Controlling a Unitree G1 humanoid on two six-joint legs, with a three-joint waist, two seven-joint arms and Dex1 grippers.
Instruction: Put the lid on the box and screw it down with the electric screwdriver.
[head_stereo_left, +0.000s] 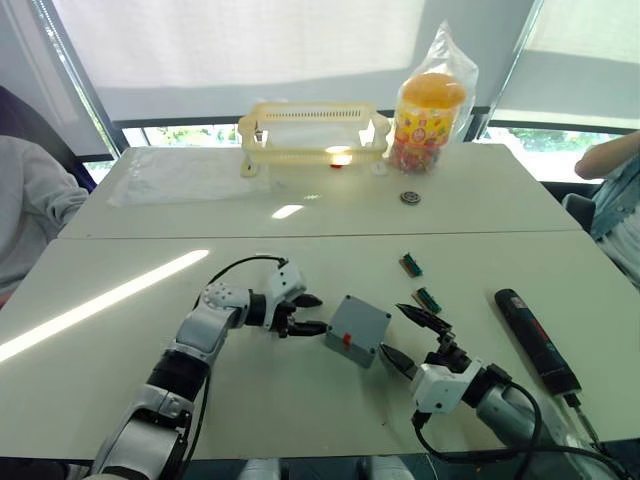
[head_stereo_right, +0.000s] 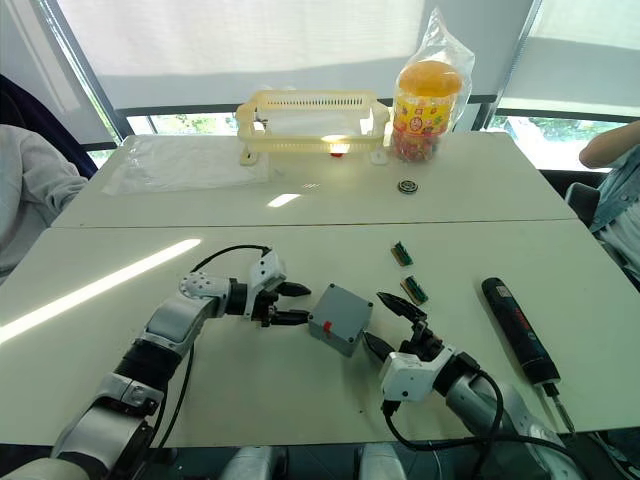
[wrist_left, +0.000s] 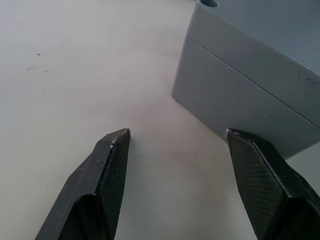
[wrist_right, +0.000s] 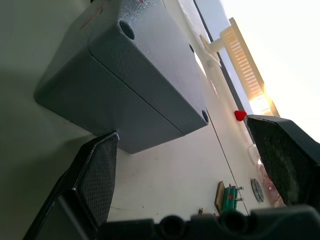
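The flat grey plastic lid (wrist_right: 155, 65) already sits on the deeper grey plastic square box (head_stereo_left: 356, 331), a thin seam running between the two in both wrist views, so the first half of the task looks done. The closed box stands at the centre of the white table (head_stereo_left: 300, 250), lower middle of the head views, a small red mark on its near side. Open screw holes show at the lid's corners; whether any screw is seated I cannot tell.

The left gripper (head_stereo_left: 309, 314) hovers just left of the box with its two black fingers spread and nothing between them, one fingertip close to the box wall. The right gripper (head_stereo_left: 412, 339) sits just right of the box, also released and empty.

The thick black cylindrical electric screwdriver (head_stereo_left: 535, 341) lies untouched at the lower right of the frame, well apart from the box, its thin bit pointing toward the table's near edge. Two small green-brown connector pieces (head_stereo_left: 420, 283) lie between box and tool.

Judged from this, the screwing-down remains: the tool must be picked up, most likely by the right arm, and each corner driven
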